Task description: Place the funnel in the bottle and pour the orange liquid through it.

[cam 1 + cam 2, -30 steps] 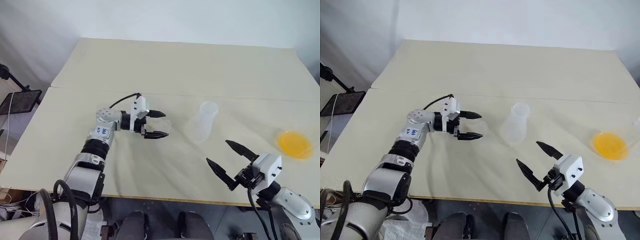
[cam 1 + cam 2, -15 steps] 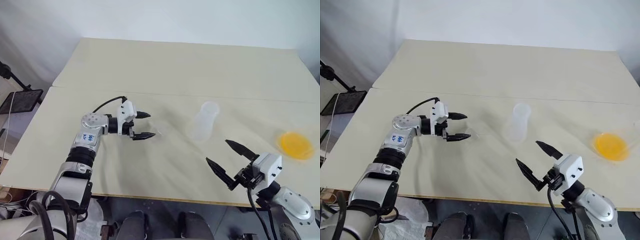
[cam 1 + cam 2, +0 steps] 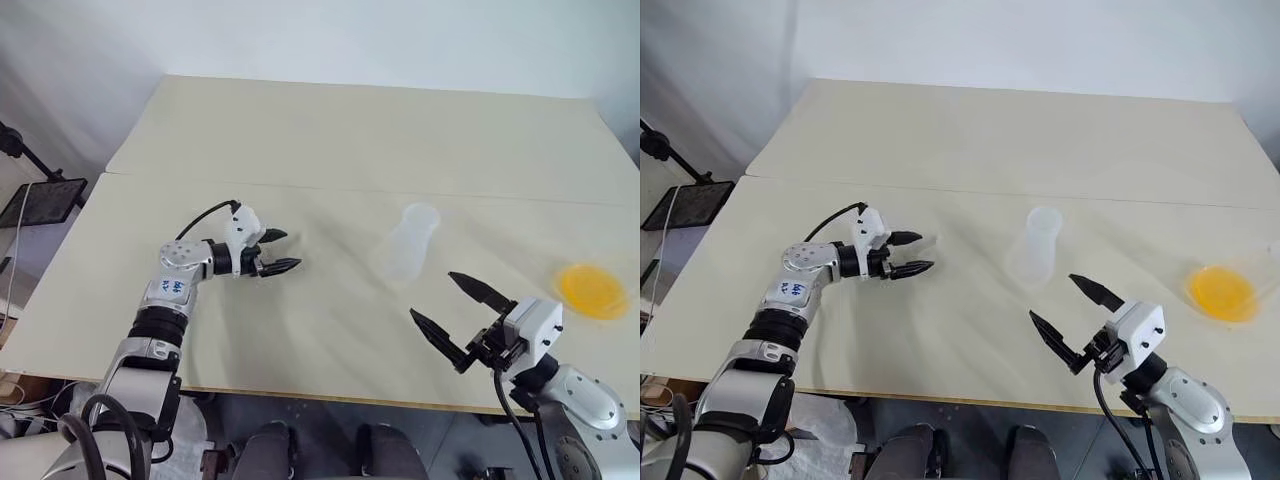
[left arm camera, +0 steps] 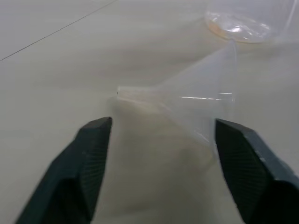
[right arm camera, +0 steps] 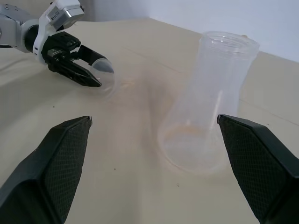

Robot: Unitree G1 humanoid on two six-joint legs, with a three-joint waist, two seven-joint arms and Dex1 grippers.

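Note:
The clear funnel [image 4: 196,100] lies on its side on the table, spout toward the back of the table. That gripper is low over the table and open. Its black fingers [image 4: 93,149] stand apart just short of the spout, and the funnel's wide mouth [image 5: 105,71] is at their tips. To the right, apart from the funnel, the bottle [image 3: 408,245] stands upright and empty. The orange liquid [image 3: 590,289] sits in a clear container at the far right. My right gripper [image 3: 433,296] hovers open near the table's front edge, facing the bottle [image 5: 210,102].
The beige table [image 3: 350,130] stretches far back, with a seam running across it behind the objects. A black stand [image 3: 45,200] sits off the table's left side. The front edge [image 3: 330,400] runs just below my right gripper.
My left gripper has drawn back to the left and sunk toward the table, and its fingers have come closer together. The right arm, bottle and container have stayed put.

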